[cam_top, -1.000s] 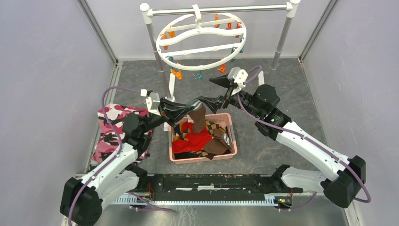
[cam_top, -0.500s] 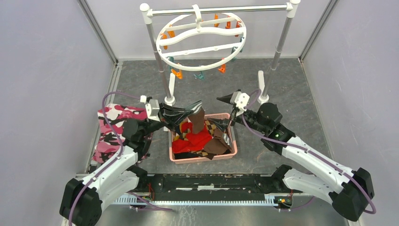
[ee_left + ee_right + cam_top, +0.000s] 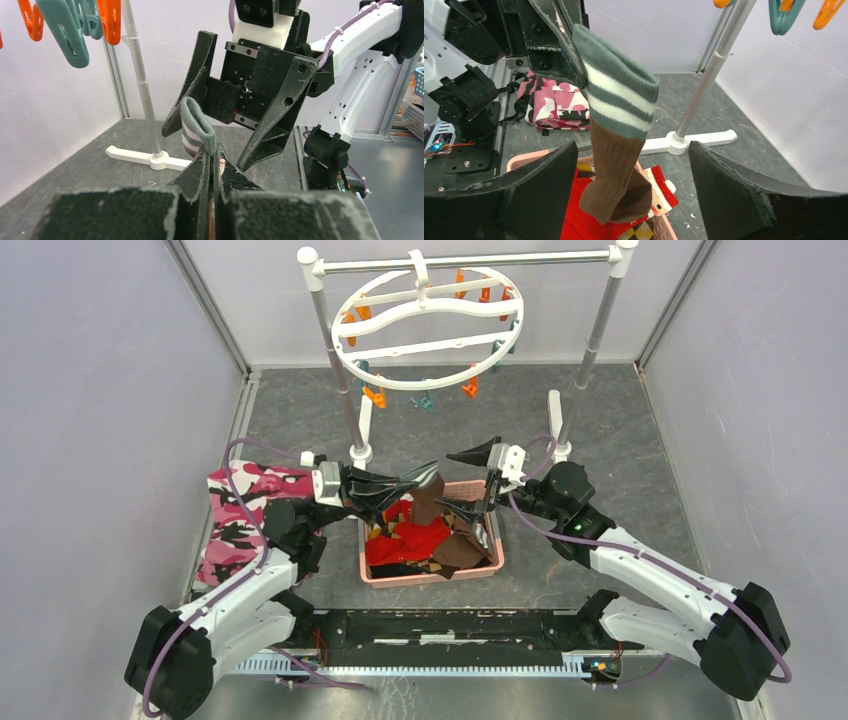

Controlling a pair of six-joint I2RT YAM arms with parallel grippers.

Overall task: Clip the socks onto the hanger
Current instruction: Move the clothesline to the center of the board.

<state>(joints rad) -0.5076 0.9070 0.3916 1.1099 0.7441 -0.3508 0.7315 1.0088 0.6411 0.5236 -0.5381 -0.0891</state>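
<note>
My left gripper (image 3: 432, 473) is shut on the grey-and-white striped cuff of a long brown sock (image 3: 425, 502), which hangs over the pink basket (image 3: 430, 578). The left wrist view shows the cuff (image 3: 196, 124) pinched at the tips of the left gripper (image 3: 212, 156). My right gripper (image 3: 468, 480) is wide open and faces the sock. In its wrist view the right gripper (image 3: 631, 150) has a finger on each side of the hanging sock (image 3: 616, 150) without touching it. A second brown sock (image 3: 460, 552) lies in the basket. The white ring hanger (image 3: 400, 383), with orange and teal clips, hangs behind.
The hanger hangs from a pole rack (image 3: 320, 330) whose white feet (image 3: 358, 435) stand just behind the basket. A red Santa sock (image 3: 410, 540) and argyle socks (image 3: 456, 510) lie in the basket. A pink camouflage cloth (image 3: 250, 505) lies to the left.
My right gripper has come down from near the hanger's clips to beside the held sock, jaws still wide. My left gripper keeps the cuff and has shifted slightly toward me.
</note>
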